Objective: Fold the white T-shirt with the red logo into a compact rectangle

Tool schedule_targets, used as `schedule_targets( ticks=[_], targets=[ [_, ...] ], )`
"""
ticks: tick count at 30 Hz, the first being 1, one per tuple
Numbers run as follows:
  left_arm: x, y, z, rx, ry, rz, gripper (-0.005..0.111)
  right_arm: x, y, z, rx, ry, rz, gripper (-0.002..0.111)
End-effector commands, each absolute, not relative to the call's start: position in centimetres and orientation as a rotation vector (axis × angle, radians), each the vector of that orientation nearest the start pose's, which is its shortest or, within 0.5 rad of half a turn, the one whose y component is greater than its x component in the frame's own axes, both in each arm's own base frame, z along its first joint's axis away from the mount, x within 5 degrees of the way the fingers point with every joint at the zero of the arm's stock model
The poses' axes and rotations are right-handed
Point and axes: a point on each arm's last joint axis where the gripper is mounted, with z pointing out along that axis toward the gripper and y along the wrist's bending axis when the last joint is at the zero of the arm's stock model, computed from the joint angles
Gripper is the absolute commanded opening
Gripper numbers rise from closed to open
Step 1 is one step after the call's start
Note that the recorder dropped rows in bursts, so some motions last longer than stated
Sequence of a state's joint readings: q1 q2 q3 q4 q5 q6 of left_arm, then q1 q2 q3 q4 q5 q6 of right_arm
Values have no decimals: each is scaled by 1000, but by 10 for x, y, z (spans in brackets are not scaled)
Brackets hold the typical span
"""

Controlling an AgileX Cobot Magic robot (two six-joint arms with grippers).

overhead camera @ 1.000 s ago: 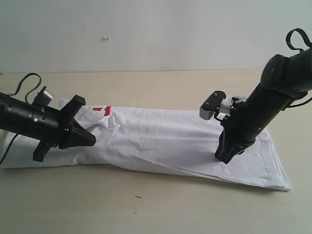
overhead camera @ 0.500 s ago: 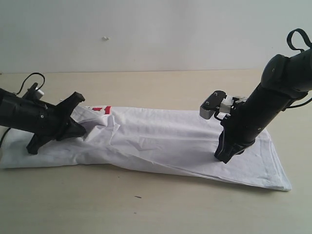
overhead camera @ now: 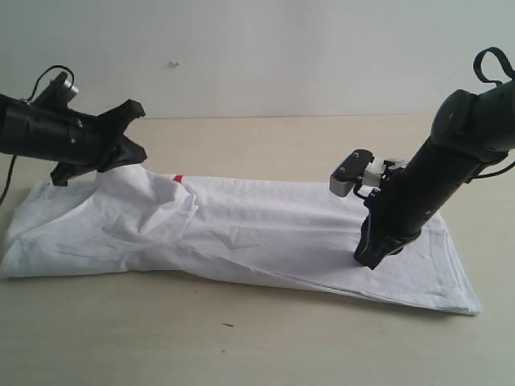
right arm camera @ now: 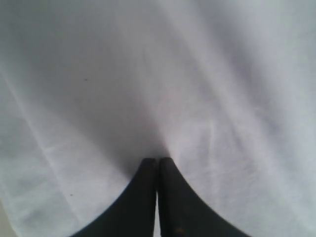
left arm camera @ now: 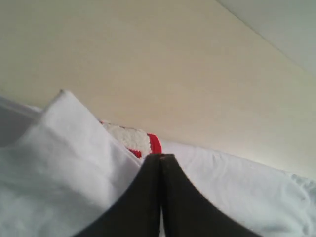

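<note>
While right tool point(overhead camera: 368, 259) stays clenched, left tool point(overhead camera: 138, 154) has lifted empty above white T-shirt point(overhead camera: 265, 225).

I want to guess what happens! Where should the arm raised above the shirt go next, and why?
Probably the left gripper should open and go back down to the white T-shirt to grasp one end, while the right gripper pins the other end flat.

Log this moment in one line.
left gripper: shut, empty, above white cotton T-shirt | right gripper: shut, tip pressing shirt | fuzzy red-outlined logo: mostly hidden

Plain pale wall point(overhead camera: 265, 56), beige, possibly wooden tabletop point(overhead camera: 265, 346), soft light
</note>
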State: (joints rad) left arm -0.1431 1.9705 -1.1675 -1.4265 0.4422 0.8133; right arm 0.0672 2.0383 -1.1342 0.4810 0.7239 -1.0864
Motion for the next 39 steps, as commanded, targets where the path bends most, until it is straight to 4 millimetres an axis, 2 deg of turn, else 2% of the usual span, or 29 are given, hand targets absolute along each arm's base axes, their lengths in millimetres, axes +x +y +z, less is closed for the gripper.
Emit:
schedule_targets(
  ticks=[1,3,4,5,6,7,8,11,13,14,15,17,18,19,25,29,33,39],
  targets=[
    [400,-69,183,-112,2374,-609,0,349,53,89,-1165,2753,438,4],
    [399,-50,190,-119,2385,-520,0,349,53,92,-1146,2748,447,4],
    [396,-24,193,-209,2417,-451,0,350,54,95,-1133,2738,441,4],
    [394,-11,192,-280,2445,-433,0,350,54,97,-1126,2731,440,4],
    [388,12,187,-337,2513,-385,0,351,54,101,-1118,2721,436,4],
    [385,21,183,-320,2558,-354,0,351,54,103,-1115,2717,434,4],
    [379,39,176,-296,2626,-299,0,351,55,107,-1092,2713,437,4],
    [371,58,168,-359,2677,-287,0,352,55,114,-1076,2700,425,4],
    [369,58,159,-343,2721,-283,2,352,55,119,-1075,2686,417,4],
    [370,58,155,-337,2734,-280,10,352,55,123,-1071,2677,414,4],
    [370,58,151,-342,2749,-290,23,352,55,125,-1071,2672,410,4],
    [371,58,142,-360,2766,-302,62,353,56,132,-1032,2652,420,4],
    [371,58,136,-334,2782,-298,77,353,57,137,-1015,2639,425,4],
    [371,58,128,-290,2805,-295,80,353,57,139,-1009,2633,426,4],
    [373,54,101,-396,2835,-397,57,353,58,145,-999,2616,418,4],
    [376,49,87,-397,2828,-491,57,354,58,149,-979,2595,418,4],
    [377,35,82,-362,2789,-729,57,355,59,151,-981,2579,419,4],
    [380,27,88,-181,2772,-878,57,355,59,151,-981,2579,419,4]
  ],
)
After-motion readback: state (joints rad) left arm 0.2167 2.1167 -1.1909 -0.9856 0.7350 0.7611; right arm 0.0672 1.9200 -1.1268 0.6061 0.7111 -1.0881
